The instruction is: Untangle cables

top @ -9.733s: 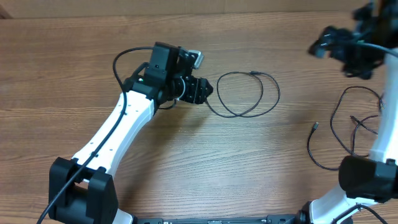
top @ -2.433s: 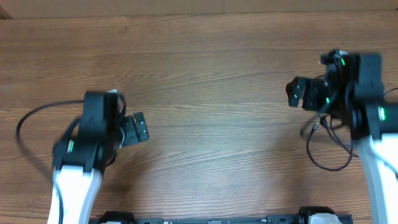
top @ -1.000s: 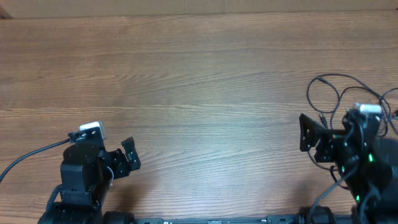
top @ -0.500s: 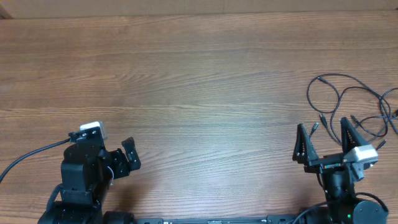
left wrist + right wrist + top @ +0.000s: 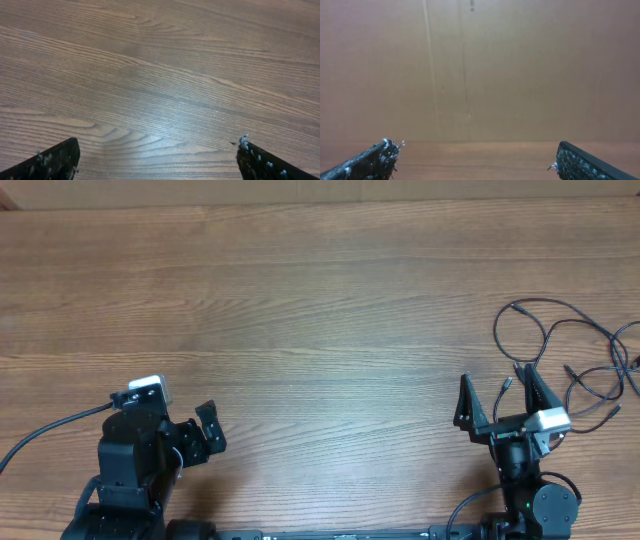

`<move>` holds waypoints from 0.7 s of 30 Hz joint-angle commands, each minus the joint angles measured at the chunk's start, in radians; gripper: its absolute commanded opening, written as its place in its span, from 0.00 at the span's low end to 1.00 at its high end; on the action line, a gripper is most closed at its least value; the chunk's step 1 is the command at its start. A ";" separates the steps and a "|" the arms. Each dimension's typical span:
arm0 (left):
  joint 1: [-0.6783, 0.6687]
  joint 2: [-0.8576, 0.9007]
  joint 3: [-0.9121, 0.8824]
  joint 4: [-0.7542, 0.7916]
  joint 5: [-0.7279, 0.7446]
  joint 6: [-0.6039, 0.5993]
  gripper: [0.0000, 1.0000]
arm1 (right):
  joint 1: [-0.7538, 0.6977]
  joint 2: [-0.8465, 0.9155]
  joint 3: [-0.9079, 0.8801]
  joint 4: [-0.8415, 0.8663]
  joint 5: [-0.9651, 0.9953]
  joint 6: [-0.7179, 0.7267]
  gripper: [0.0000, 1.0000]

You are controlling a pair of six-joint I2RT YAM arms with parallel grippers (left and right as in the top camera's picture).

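Observation:
The cables (image 5: 548,345) are thin and black and lie in loose overlapping loops on the wooden table at the far right, with small plugs at their ends. My right gripper (image 5: 503,402) is open and empty at the front right. Its fingers, seen from above, stand on either side of the nearest cable ends. In the right wrist view it (image 5: 477,155) faces the far wall and no cable shows. My left gripper (image 5: 210,430) is open and empty at the front left, far from the cables. The left wrist view of it (image 5: 157,162) shows only bare wood.
The left arm's thick black wire (image 5: 50,430) runs off the left edge. A brown wall (image 5: 480,65) stands behind the table's far edge. The cables reach the table's right edge (image 5: 632,350).
My right arm has drawn back from over the cables to the front edge, and its open gripper has shifted slightly left. The cables lie loose on the table. The left arm has also drawn back to the front left.

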 commanded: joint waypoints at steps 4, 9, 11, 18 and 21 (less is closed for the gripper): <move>0.001 0.000 -0.005 0.001 -0.012 0.012 1.00 | 0.011 -0.010 -0.010 -0.146 0.021 -0.093 1.00; 0.001 0.000 -0.005 0.001 -0.011 0.012 1.00 | 0.013 -0.010 -0.010 -0.293 -0.016 -0.070 1.00; 0.001 0.000 -0.005 0.001 -0.012 0.012 1.00 | 0.013 -0.010 -0.010 -0.292 -0.015 -0.070 1.00; 0.001 0.000 -0.005 0.001 -0.012 0.012 1.00 | 0.013 -0.010 -0.010 -0.292 -0.015 -0.070 1.00; 0.001 0.000 -0.005 0.001 -0.011 0.012 1.00 | 0.013 -0.010 -0.010 -0.292 -0.015 -0.070 1.00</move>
